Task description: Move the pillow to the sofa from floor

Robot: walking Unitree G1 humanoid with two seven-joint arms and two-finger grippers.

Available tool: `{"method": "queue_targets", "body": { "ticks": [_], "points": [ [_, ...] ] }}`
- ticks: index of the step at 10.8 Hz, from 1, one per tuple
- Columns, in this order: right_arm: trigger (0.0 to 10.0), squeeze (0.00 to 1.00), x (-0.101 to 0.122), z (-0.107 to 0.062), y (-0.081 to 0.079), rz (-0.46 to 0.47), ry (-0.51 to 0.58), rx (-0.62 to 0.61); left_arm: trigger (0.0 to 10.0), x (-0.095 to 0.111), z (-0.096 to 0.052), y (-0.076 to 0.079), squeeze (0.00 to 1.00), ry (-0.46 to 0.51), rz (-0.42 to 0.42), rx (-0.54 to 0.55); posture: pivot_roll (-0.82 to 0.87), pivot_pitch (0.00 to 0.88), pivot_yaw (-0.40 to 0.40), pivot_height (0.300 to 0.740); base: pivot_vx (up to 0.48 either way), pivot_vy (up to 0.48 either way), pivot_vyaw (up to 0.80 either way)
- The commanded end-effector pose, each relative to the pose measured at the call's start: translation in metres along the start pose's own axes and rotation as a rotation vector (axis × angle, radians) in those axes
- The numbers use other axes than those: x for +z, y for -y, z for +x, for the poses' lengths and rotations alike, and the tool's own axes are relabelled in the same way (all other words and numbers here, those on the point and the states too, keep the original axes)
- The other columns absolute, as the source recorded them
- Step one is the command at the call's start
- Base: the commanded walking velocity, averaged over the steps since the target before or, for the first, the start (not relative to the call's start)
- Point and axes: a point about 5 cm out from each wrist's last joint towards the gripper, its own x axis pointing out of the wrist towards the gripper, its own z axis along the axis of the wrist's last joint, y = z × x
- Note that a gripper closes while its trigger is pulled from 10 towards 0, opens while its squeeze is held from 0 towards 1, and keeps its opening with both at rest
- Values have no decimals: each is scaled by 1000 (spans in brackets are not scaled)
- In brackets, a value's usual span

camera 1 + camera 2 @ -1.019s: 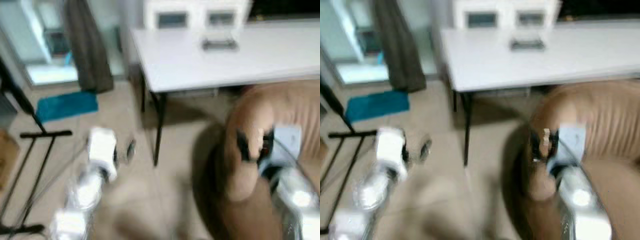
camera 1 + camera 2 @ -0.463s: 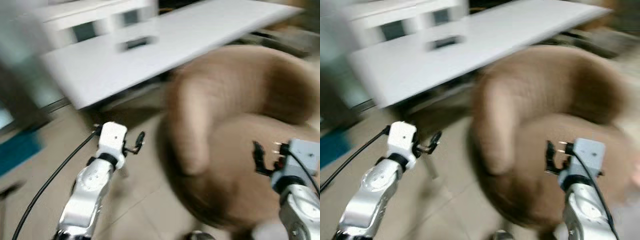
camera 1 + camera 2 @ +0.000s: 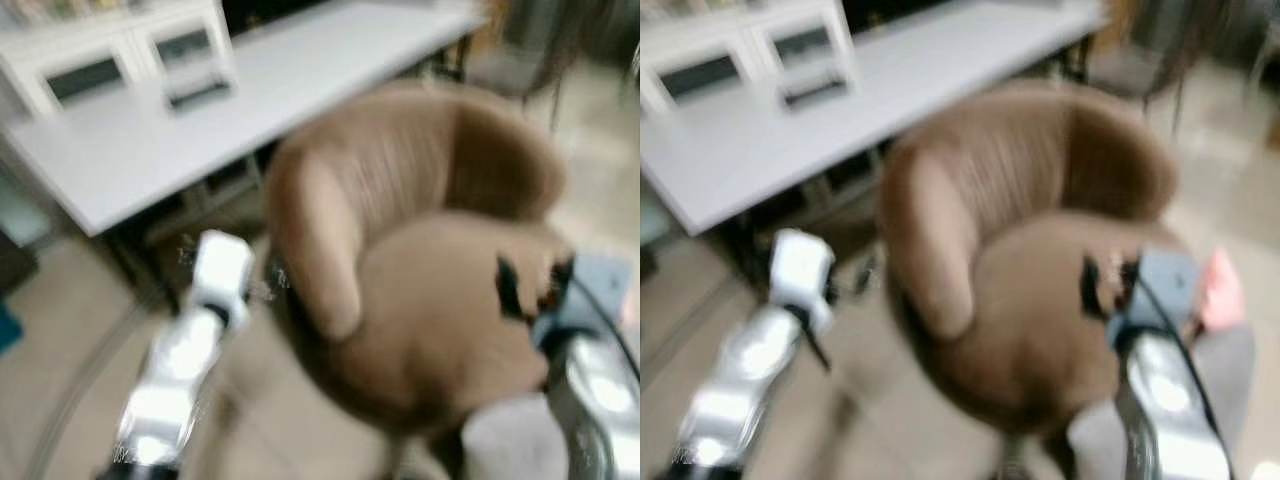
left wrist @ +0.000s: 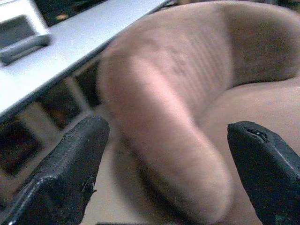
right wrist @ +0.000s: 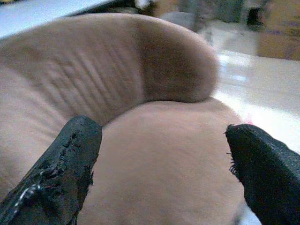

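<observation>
Both tools are spread wide and empty: the left tool (image 4: 159, 173) is held beside the brown sofa's (image 3: 420, 290) armrest, the right tool (image 5: 159, 168) over its seat. A white counter (image 3: 200, 130) is seen at 11 o'clock behind the sofa.

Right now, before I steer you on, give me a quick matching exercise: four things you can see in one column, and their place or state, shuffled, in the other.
Things:
1. brown armchair
2. white table
3. left gripper
4. right gripper

Places or states:
A. open, over the chair's seat cushion
B. behind the chair, a small grey tray-like item on top
C. directly ahead, between both arms
D. open, facing the chair's rounded armrest

Pairs: 1-C, 2-B, 3-D, 4-A
</observation>
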Motion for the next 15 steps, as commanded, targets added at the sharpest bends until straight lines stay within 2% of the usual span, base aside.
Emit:
{"method": "queue_targets", "body": {
  "ticks": [1, 3, 4, 5, 8, 9, 10, 11, 12, 13, 14, 15],
  "points": [
    [10000, 1000, 5, -2, -5, 3, 9, 19, 10000, 2, -4, -10, 0, 9, 19, 39, -164, 0, 100, 740, 0, 0, -800],
    [10000, 1000, 6, -7, -1, -21, 5, 28, 10000, -1, -6, -7, 0, 2, 11, 34, -181, 0, 93, 740, 0, 0, -800],
    [10000, 1000, 4, -5, 3, -31, -10, 32, 10000, 1, -4, -6, 0, 10, 5, 37, -166, 0, 72, 740, 0, 0, -800],
    [10000, 1000, 3, -2, 0, -31, -13, 60, 10000, 1, -5, -10, 0, 15, -23, 57, -150, 0, 61, 740, 0, 0, -800],
    [10000, 1000, -9, 11, -22, -22, -54, 178, 10000, 5, -21, -20, 0, 40, -75, 165, -52, 0, -6, 740, 0, 0, -800],
    [10000, 1000, -10, 18, -34, -26, -35, 245, 10000, 6, -28, -24, 0, 46, -101, 201, -15, 0, -29, 740, 0, 0, -469],
    [10000, 0, -7, 27, -48, -30, 3, 308, 10000, 7, -36, -31, 0, 46, -94, 234, 19, 0, -57, 740, 0, 0, 0],
    [10000, 0, -7, 30, -56, -17, 8, 361, 10000, 9, -40, -35, 0, 57, -80, 258, 35, 0, -71, 740, 0, 0, 0],
    [10000, 0, -5, 35, -63, -61, 32, 380, 10000, 11, -42, -39, 0, 65, -59, 281, 69, 0, -93, 740, 0, 0, 0],
    [10000, 0, -8, 42, -62, -103, 30, 327, 10000, 14, -43, -40, 0, 72, -57, 289, 76, 0, -97, 740, 0, 0, 0],
    [10000, 0, -13, 48, -59, -71, -9, 285, 10000, 15, -43, -41, 0, 76, -34, 290, 83, 0, -101, 740, 0, 0, -731],
    [10000, 0, -18, 49, -58, 30, -38, 289, 10000, 17, -39, -43, 0, 86, -13, 304, 78, 0, -95, 740, 0, 0, -750]
  ]
}}
